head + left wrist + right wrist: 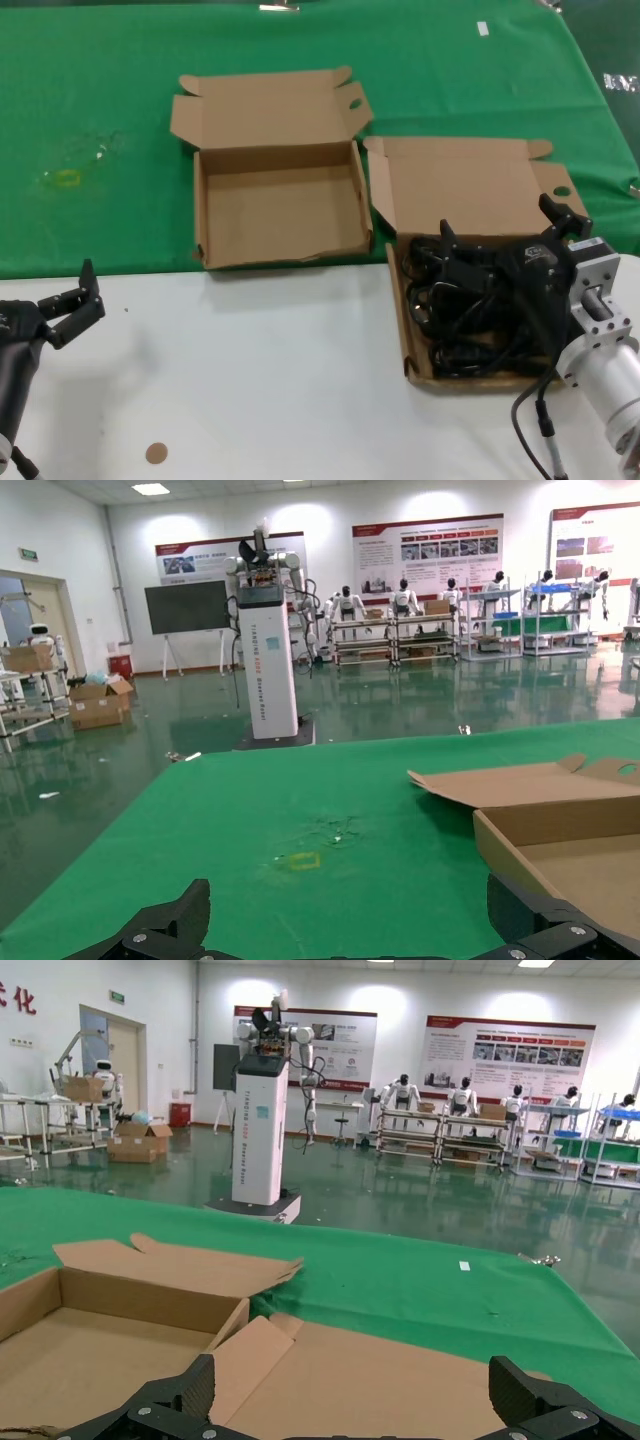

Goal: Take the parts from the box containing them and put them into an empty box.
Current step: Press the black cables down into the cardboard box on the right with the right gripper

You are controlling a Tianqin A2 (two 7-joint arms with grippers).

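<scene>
The empty box [280, 205], its lid open and its front wall ragged, lies on the green cloth at the middle. It also shows in the left wrist view [570, 845] and the right wrist view [90, 1345]. To its right lies the box containing them [470, 185], lid back, full of tangled black power cords [465, 315]. My right gripper [503, 228] is open and empty, low over the cords at that box's far side. In the right wrist view this gripper [355, 1400] faces the lid [400, 1380]; the cords are hidden there. My left gripper [75, 300] is open and empty, parked at the front left.
Both boxes lie at the near edge of the green cloth [100, 100], and a white table [250, 380] lies in front. A brown round spot [156, 453] marks the white table. A yellow mark [65, 178] is on the cloth at the left.
</scene>
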